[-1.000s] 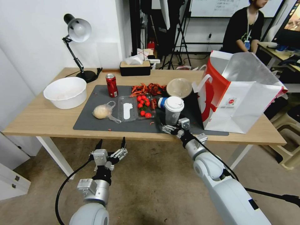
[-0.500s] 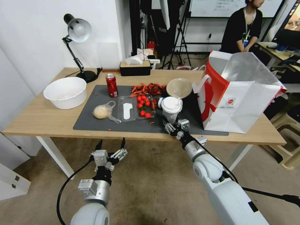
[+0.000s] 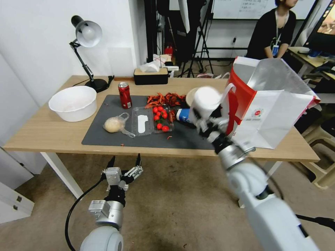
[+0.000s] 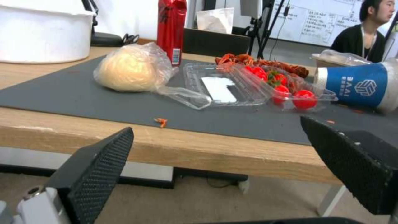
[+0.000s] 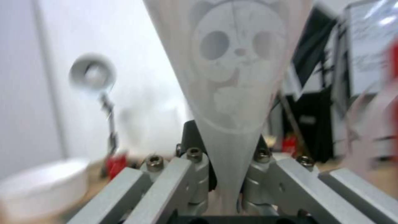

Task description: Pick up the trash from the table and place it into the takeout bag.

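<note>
My right gripper is shut on the clear plastic cup with a white lid and holds it in the air, just left of the takeout bag. The right wrist view shows the cup upright between the fingers. On the dark mat of the table lie a bagged bun, a red soda can and a tipped blue-and-white cup. The beige lidded bowl is mostly hidden behind the lifted cup. My left gripper hangs open below the table's front edge.
A white basin and a desk lamp stand at the table's left, a tissue box at the back. A clear tray of cherry tomatoes and red food scraps lie mid-mat. The bag stands open at the right.
My right gripper closed on the lidded cup, lifted it off the mat and carried it up and right toward the bag. The left arm stayed still.
</note>
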{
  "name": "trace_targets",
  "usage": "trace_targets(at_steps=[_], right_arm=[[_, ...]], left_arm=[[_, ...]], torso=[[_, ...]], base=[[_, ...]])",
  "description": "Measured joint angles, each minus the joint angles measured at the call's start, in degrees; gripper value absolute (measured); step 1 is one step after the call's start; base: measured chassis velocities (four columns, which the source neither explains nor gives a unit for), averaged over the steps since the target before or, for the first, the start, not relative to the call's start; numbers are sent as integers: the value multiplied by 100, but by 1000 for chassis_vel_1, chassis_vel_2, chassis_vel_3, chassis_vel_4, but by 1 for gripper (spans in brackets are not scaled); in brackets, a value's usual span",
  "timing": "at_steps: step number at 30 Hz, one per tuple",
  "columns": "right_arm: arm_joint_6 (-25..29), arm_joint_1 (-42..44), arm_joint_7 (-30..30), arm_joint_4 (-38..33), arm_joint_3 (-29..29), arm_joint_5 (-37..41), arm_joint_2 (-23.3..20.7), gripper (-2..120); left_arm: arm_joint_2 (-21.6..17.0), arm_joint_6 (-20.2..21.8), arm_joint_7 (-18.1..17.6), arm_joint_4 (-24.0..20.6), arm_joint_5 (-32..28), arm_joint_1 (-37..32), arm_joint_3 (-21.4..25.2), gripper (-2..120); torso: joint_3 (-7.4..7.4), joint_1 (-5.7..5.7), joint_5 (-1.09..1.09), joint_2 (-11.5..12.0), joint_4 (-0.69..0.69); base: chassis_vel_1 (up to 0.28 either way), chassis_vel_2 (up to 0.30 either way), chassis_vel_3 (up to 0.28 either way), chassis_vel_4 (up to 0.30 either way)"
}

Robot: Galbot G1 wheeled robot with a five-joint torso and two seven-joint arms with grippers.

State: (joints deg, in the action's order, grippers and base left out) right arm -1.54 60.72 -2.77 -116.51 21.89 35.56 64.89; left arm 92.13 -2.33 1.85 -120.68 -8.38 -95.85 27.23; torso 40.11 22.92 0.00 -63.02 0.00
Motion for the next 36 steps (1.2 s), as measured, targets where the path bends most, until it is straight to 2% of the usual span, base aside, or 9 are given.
trace_targets(at_steps=[7, 16, 20, 22, 26, 30, 33, 34, 36], right_arm=[[-480, -773, 881, -274, 520, 870, -413, 2], [-814, -1315, 1578, -48, 823, 1297, -457, 2], [-1343, -1525, 2326, 82, 899, 1193, -472, 2], [-1862, -1622, 2780, 149, 909, 1141, -523, 2], [-2083, -1664, 2877, 208, 893, 1049, -590, 2], [-2406, -1701, 2732, 347, 847, 693, -882, 2], [-2592, -1700, 2418, 476, 832, 291, -1147, 2], [-2760, -1695, 2149, 541, 831, 0, -1413, 2], [-2815, -1695, 2091, 553, 831, -59, -1485, 2]], left_arm=[[0, -59, 9, 25, 70, -4, -62, 100], [0, -139, 14, 24, 98, -53, -57, 100], [0, -171, 15, 20, 100, -71, -44, 100], [0, -176, 15, 20, 105, -72, -42, 100], [0, -178, 15, 20, 107, -63, -44, 100], [0, -188, 15, 32, 109, -38, -55, 100], [0, -198, 15, 53, 109, -23, -69, 100], [0, -214, 15, 85, 109, -2, -77, 100], [0, -218, 16, 94, 110, 4, -81, 100]], torso=[[0, 0, 2, 0, 1], [0, 0, 1, 0, 1], [0, 0, 1, 0, 1], [0, 0, 2, 0, 0], [0, 0, 0, 0, 1], [0, 0, 0, 0, 1], [0, 1, 2, 0, 0], [0, 0, 0, 0, -1], [0, 0, 0, 0, -1]], base=[[0, 0, 0, 0], [0, 0, 0, 0], [0, 0, 0, 0], [0, 0, 0, 0], [0, 0, 0, 0], [0, 0, 0, 0], [0, 0, 0, 0], [0, 0, 0, 0], [0, 0, 0, 0]])
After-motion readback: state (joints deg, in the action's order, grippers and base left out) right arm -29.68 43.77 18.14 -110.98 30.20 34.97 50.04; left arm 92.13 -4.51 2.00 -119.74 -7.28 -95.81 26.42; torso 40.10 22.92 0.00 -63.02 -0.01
